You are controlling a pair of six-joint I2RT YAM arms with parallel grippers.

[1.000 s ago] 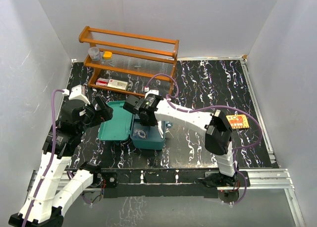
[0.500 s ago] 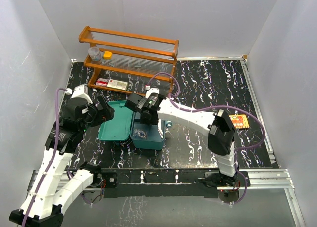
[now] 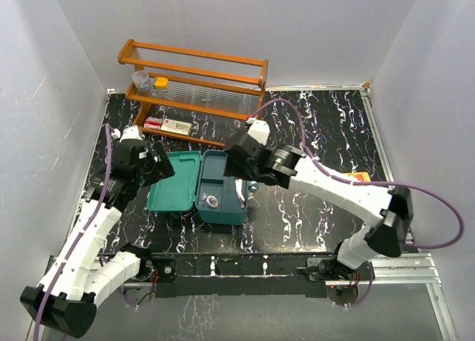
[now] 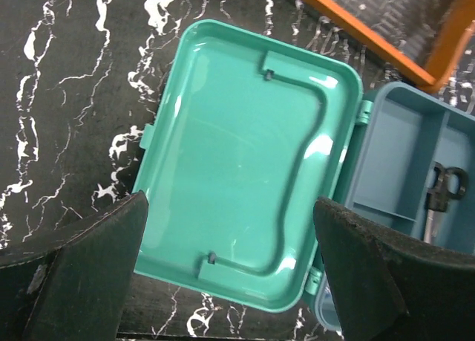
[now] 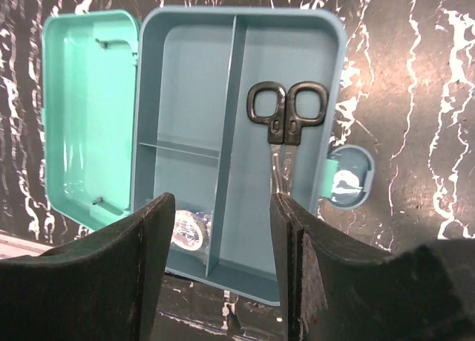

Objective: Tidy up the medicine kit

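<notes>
The medicine kit lies open on the black marbled table, its teal lid flat to the left of the darker divided base. In the right wrist view, black-handled scissors lie in the base's long right compartment, and a wrapped tape roll sits in a small left one. The clear front latch sticks out on the right. My right gripper hangs open above the base, holding nothing. Over the lid, my left gripper stands wide open and empty. From above, the left gripper and right gripper flank the kit.
A wooden rack stands at the back left, just behind the kit. It holds a clear cup, a yellow cap and small boxes. An orange packet peeks out behind my right arm. The rack's foot runs close to the lid.
My right gripper has gone from shut to open and pulled up and to the right, off the kit's base. My left arm has moved a little farther from its base.
</notes>
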